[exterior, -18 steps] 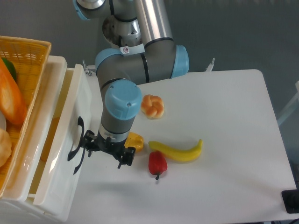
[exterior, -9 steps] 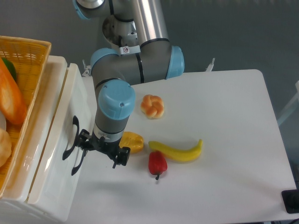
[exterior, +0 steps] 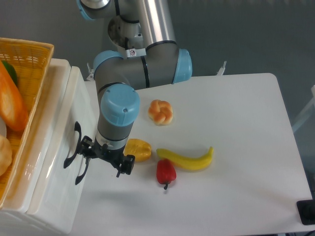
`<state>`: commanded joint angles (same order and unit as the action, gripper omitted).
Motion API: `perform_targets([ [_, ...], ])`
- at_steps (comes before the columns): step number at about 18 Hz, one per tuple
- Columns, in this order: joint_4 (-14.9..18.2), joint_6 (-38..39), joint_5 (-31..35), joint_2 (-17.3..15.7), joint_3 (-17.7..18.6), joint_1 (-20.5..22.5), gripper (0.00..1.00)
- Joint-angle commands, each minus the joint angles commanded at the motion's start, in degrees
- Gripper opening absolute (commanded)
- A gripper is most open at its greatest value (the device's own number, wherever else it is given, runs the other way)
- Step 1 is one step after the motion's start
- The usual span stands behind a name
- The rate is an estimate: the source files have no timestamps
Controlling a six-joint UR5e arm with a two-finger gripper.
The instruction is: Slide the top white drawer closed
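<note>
The pincer (exterior: 106, 156), opening unclear, sits against the top white drawer (exterior: 74, 105); yellow pepper (exterior: 138, 149) just behind.

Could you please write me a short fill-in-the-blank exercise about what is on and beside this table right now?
1. The glossy white plastic top drawer has a curved handle coloured ____.
2. The long yellow banana lies on the white table right beside a small pepper coloured ____.
3. The yellow wicker basket sits on top of the drawer ____.

Missing words: black; red; cabinet
</note>
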<state>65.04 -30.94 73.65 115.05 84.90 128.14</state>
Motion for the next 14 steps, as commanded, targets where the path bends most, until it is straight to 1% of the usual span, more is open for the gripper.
perform_targets([
  [6,-0.17,0.0,0.17,0.0,-0.79,0.88,1.0],
  [8,-0.26,-0.09,0.44,0.0,-1.23,2.54,1.0],
  [10,-0.18,-0.78,0.61,-0.35,-1.49,5.34,1.0],
  [12,0.0,-5.16,0.88,-1.66,-1.58,8.07,1.0],
  [13,0.09,-8.23,2.1,-2.19,-1.5,8.87,1.0],
  [14,0.17,-11.31,4.72,-2.72,-1.41,9.57,1.0],
])
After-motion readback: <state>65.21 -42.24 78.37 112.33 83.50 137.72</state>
